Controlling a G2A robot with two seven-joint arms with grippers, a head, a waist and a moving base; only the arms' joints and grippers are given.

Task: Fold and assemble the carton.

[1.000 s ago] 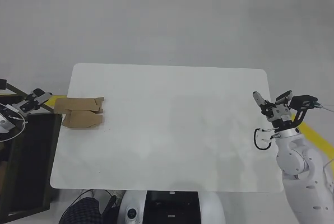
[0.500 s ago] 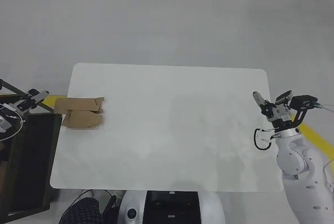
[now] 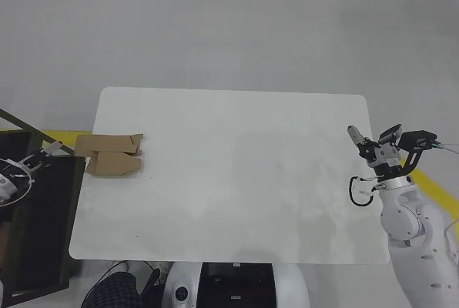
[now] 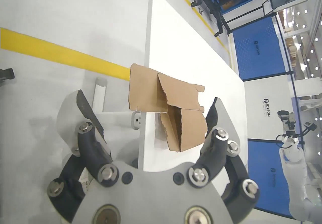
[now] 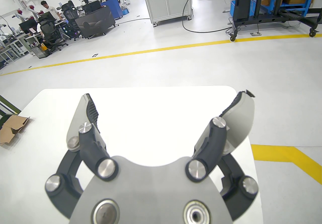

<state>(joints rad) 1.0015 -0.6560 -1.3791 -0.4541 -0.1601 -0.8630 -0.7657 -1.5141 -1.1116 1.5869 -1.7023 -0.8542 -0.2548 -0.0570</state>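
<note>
just beyond spread left gripper (image 3: 46, 152), carton (image 3: 112, 154) at table (image 3: 229, 192) edge, right gripper (image 3: 374, 132) spread, well apart

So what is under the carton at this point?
The carton rests on the white table, and one end overhangs the table's edge unsupported. Anything between the cardboard and the tabletop is covered.

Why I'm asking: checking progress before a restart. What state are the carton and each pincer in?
Carton: unassembled, lying on the table, overhanging its left edge.
Left pincer: open, empty, off the table beside the carton.
Right pincer: open, empty, at the table's right edge.
</note>
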